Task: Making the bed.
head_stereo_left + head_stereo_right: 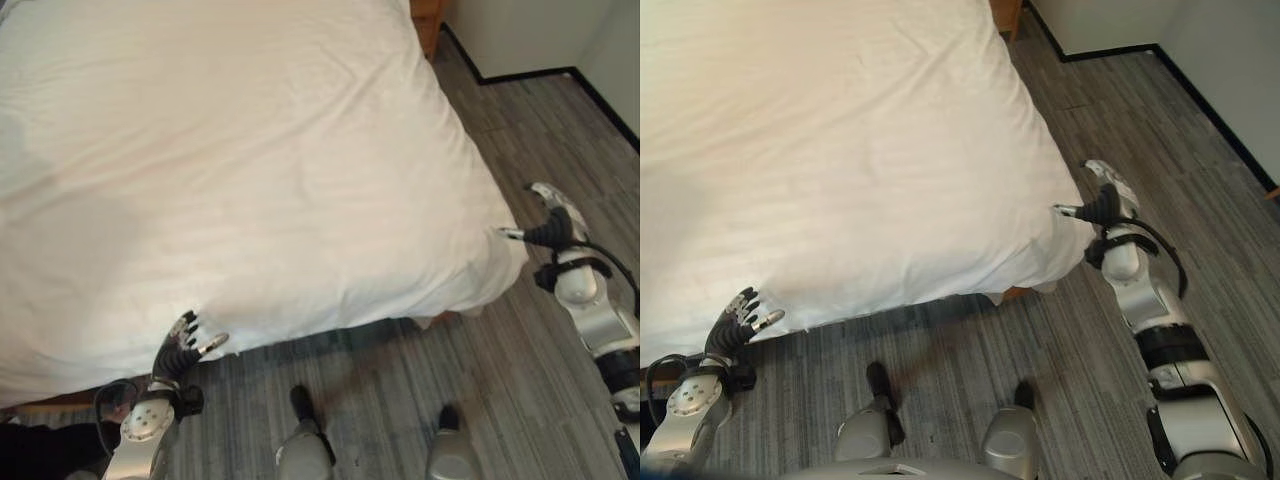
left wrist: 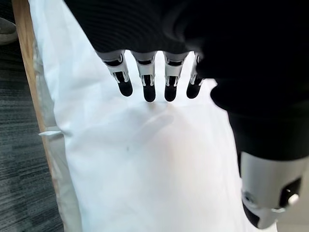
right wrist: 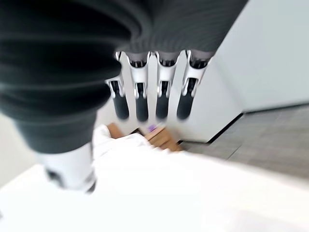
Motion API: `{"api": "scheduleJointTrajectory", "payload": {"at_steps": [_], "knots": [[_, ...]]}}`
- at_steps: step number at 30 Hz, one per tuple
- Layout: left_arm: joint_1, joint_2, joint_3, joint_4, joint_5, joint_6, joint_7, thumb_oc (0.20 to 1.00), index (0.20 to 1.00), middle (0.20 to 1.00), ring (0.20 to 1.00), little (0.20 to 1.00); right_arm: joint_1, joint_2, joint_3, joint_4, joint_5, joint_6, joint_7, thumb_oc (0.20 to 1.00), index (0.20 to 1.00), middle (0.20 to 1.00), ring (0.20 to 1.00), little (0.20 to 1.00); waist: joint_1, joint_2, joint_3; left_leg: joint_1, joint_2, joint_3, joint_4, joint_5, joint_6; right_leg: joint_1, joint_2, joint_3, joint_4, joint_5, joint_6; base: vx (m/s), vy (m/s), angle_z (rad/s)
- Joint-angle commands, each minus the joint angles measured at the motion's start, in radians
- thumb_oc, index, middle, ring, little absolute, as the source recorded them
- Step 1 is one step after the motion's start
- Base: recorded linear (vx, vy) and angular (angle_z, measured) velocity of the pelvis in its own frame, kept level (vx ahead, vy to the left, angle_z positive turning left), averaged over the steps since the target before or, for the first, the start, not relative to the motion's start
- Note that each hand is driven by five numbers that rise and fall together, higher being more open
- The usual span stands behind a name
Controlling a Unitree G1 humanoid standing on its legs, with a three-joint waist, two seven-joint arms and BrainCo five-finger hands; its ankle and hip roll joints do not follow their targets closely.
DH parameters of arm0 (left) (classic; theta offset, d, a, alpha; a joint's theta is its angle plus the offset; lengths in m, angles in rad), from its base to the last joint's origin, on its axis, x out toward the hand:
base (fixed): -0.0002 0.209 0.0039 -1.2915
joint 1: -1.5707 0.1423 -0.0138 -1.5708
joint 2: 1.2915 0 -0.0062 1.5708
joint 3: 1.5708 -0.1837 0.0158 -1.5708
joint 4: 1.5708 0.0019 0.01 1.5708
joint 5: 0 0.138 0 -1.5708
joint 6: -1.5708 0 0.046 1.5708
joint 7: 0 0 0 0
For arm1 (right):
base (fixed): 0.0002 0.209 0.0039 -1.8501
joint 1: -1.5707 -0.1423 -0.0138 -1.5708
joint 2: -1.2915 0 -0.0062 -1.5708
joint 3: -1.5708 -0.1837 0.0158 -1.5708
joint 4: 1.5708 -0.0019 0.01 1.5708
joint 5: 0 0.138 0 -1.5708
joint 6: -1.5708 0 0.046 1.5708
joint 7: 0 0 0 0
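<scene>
- Standing at the foot of the bed; the white cotton duvet (image 1: 250, 170) lies spread over the whole mattress, fairly flat, with soft creases running across it and its near edge hanging just over the side towards me.
- My left hand (image 1: 185, 345) is at the near edge of the duvet, towards its left end. In the left wrist view the fingers (image 2: 145, 79) reach out straight over the white cloth, thumb apart; nothing is pinched, so I read it as open.
- My right hand (image 1: 1105, 205) sits at the near right corner of the duvet, where the cloth droops off the mattress. Its thumb tip seems to touch the corner fold. In the right wrist view the fingers (image 3: 142, 99) hang straight above the cloth, not curled round it: open as well.
- A strip of light wooden bed frame (image 2: 30, 92) shows beside the duvet edge, over the grey striped plank floor (image 1: 520, 330).
- Step in hand, as I judge it: squaring up the foot edge and corner, cover already laid.
- Next move calls for closing only the right hand on the hem, then an even pull so the corner sits true without dragging the cover askew.
</scene>
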State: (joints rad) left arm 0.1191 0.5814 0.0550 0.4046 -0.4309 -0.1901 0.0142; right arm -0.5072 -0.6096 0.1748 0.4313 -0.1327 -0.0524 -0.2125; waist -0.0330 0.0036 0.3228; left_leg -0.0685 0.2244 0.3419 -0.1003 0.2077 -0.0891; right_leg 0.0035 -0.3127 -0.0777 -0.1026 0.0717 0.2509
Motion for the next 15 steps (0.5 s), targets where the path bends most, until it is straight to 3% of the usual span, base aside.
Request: {"api": "scheduleJointTrajectory", "payload": {"at_steps": [1, 6, 7, 8, 9, 10, 11, 13, 15], "knots": [[0.014, 0.001, 0.038, -0.044, -0.067, -0.053, -0.034, 1.0, 1.0, 1.0, 1.0, 1.0, -0.159, 0.009, 0.024, 0.067, 0.189, -0.055, 0.017, 0.2, 0.2, 0.2, 0.2, 0.2, -0.005, 0.023, -0.056, 0.099, 0.026, 0.033, 0.034, -0.079, -0.106, -0.072, 0.011, -0.055, 0.049, 0.034, -0.021, 0.01, -0.05, 0.28], [0.032, -0.017, -0.01, -0.051, -0.15, -0.062, -0.087, 1.0, 1.0, 1.0, 1.0, 1.0, -0.352, 0.099, 0.001, 0.166, 0.615, -0.148, 0.091, 0.2, 0.2, 0.2, 0.2, 0.2, 0.011, 0.091, -0.042, 0.067, 0.018, -0.002, 0.034, -0.059, -0.113, -0.074, 0.006, -0.072, 0.057, 0.032, -0.029, -0.01, -0.005, -0.03], [0.034, -0.023, -0.032, -0.041, -0.178, -0.079, -0.092, 1.0, 1.0, 1.0, 1.0, 1.0, -0.417, 0.179, -0.053, 0.186, 0.862, -0.22, 0.124, 0.2, 0.2, 0.2, 0.2, 0.2, 0.021, 0.134, -0.034, 0.053, 0.013, -0.013, 0.033, -0.057, -0.117, -0.086, 0.003, -0.071, 0.061, 0.027, -0.029, -0.03, 0.013, 0.01], [0.033, -0.023, -0.031, -0.04, -0.178, -0.08, -0.092, 1.0, 1.0, 1.0, 1.0, 1.0, -0.42, 0.178, -0.052, 0.189, 0.865, -0.221, 0.127, 0.2, 0.2, 0.2, 0.2, 0.2, 0.021, 0.134, -0.035, 0.048, 0.014, -0.013, 0.032, -0.052, -0.116, -0.091, 0.005, -0.07, 0.062, 0.031, -0.03, -0.03, 0.029, 0.1], [0.03, -0.03, -0.042, -0.031, -0.182, -0.084, -0.091, 1.0, 1.0, 1.0, 1.0, 1.0, -0.442, 0.211, -0.069, 0.185, 0.933, -0.255, 0.136, 0.2, 0.2, 0.2, 0.2, 0.2, 0.024, 0.154, -0.032, 0.045, 0.011, -0.017, 0.032, -0.053, -0.119, -0.095, 0.002, -0.071, 0.065, 0.025, -0.029, -0.06, -0.003, 0.11], [0.011, -0.051, -0.059, -0.004, -0.206, -0.102, -0.079, 1.0, 1.0, 1.0, 1.0, 1.0, -0.471, 0.281, -0.106, 0.165, 1.046, -0.324, 0.145, 0.2, 0.2, 0.2, 0.2, 0.2, 0.033, 0.195, -0.028, 0.018, 0.01, -0.026, 0.029, -0.038, -0.122, -0.126, 0.005, -0.067, 0.07, 0.03, -0.033, -0.07, -0.019, 0.12], [0.003, -0.07, -0.069, 0.011, -0.217, -0.11, -0.073, 1.0, 1.0, 1.0, 1.0, 1.0, -0.46, 0.336, -0.13, 0.163, 1.1, -0.358, 0.144, 0.2, 0.2, 0.2, 0.2, 0.2, 0.032, 0.216, -0.021, 0.007, 0.01, -0.031, 0.027, -0.034, -0.124, -0.137, 0.006, -0.065, 0.073, 0.026, -0.034, -0.09, -0.043, 0.08], [0.0, -0.084, -0.072, 0.025, -0.232, -0.109, -0.07, 1.0, 1.0, 1.0, 1.0, 1.0, -0.454, 0.362, -0.14, 0.172, 1.126, -0.368, 0.133, 0.2, 0.2, 0.2, 0.2, 0.2, 0.032, 0.23, -0.022, -0.001, 0.011, -0.035, 0.026, -0.031, -0.124, -0.146, 0.009, -0.062, 0.074, 0.025, -0.035, -0.04, -0.03, -0.01], [-0.009, -0.128, -0.087, 0.069, -0.265, -0.107, -0.057, 1.0, 1.0, 1.0, 1.0, 1.0, -0.385, 0.452, -0.166, 0.222, 1.209, -0.382, 0.12, 0.2, 0.2, 0.2, 0.2, 0.2, 0.019, 0.282, -0.003, -0.034, 0.014, -0.039, 0.022, -0.017, -0.128, -0.2, 0.018, -0.039, 0.093, 0.021, -0.04, -0.1, -0.029, 0.07]]}}
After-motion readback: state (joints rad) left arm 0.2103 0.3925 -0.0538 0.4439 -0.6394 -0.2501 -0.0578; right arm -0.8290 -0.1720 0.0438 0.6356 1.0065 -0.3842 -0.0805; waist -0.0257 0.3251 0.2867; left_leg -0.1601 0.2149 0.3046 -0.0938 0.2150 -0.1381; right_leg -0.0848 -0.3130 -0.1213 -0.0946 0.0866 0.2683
